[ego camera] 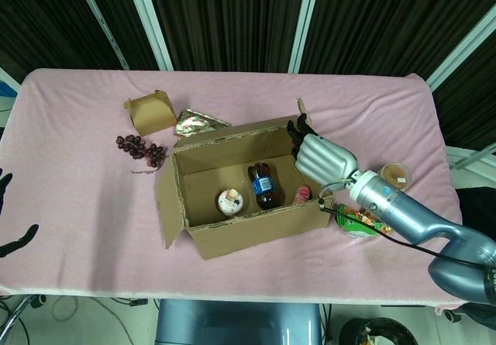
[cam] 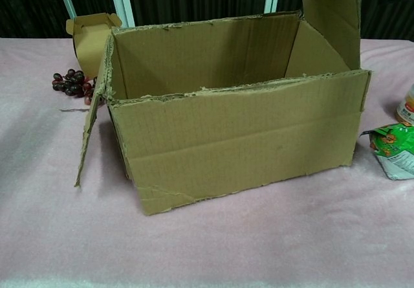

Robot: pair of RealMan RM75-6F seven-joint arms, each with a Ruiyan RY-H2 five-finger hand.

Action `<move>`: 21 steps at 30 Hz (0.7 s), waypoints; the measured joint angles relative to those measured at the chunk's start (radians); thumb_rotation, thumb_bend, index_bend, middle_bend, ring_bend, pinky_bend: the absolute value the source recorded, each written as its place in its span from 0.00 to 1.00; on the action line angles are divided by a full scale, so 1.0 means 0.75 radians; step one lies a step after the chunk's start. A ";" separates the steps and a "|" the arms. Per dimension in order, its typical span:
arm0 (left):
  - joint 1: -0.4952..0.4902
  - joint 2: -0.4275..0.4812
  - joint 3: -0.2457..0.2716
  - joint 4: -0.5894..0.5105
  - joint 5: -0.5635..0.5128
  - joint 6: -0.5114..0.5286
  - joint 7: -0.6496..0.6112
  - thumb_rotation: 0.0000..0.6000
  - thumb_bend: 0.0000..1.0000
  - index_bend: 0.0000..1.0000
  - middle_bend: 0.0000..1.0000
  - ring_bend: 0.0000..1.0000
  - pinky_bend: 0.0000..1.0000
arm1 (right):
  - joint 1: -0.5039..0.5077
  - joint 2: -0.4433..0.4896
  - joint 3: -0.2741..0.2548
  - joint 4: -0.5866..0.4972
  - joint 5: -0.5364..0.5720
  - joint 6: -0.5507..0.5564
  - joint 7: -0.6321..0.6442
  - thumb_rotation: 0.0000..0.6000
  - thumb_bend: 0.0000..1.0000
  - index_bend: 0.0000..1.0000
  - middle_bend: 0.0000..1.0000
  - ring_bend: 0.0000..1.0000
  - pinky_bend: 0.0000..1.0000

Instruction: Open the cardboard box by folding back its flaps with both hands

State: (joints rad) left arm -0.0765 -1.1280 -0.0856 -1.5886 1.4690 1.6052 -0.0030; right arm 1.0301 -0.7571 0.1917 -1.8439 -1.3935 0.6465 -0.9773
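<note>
Brown cardboard box (ego camera: 232, 186), top open: left flap (cam: 90, 139) hangs outward, right flap (cam: 330, 16) stands upright; right hand (ego camera: 322, 157), fingers together, presses it.

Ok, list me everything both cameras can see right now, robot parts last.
cardboard box: one, brown, table centre, open; right flap upright, left flap hanging down outside
bottle: one, dark with blue label, lying inside box
small round item: one, whitish, inside box, left of bottle
red item: one, inside box by right wall
small carton: one, brown, far left
grapes: one bunch, dark red, near small carton
foil packet: one, behind box
green packet: one, right of box
jar: one, orange-brown, right
tablecloth: pink
right hand: on upright flap
left hand: dark fingertips, left edge
</note>
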 measured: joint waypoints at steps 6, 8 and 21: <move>0.001 0.001 -0.003 -0.003 -0.001 -0.006 0.000 1.00 0.17 0.00 0.00 0.00 0.00 | -0.030 0.057 -0.012 -0.012 0.017 0.019 -0.006 1.00 0.52 0.24 0.27 0.12 0.22; 0.002 0.001 -0.003 -0.003 0.000 -0.007 0.001 1.00 0.17 0.00 0.00 0.00 0.00 | -0.038 0.071 -0.016 -0.016 0.018 0.024 -0.002 1.00 0.49 0.22 0.26 0.12 0.22; 0.005 0.001 -0.008 -0.006 -0.002 -0.014 0.004 1.00 0.17 0.00 0.00 0.00 0.00 | -0.081 0.102 -0.026 0.003 -0.026 0.070 0.048 1.00 0.33 0.09 0.15 0.07 0.22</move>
State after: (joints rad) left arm -0.0731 -1.1270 -0.0913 -1.5928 1.4677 1.5950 0.0001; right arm 0.9695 -0.6805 0.1723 -1.8415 -1.4128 0.6994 -0.9412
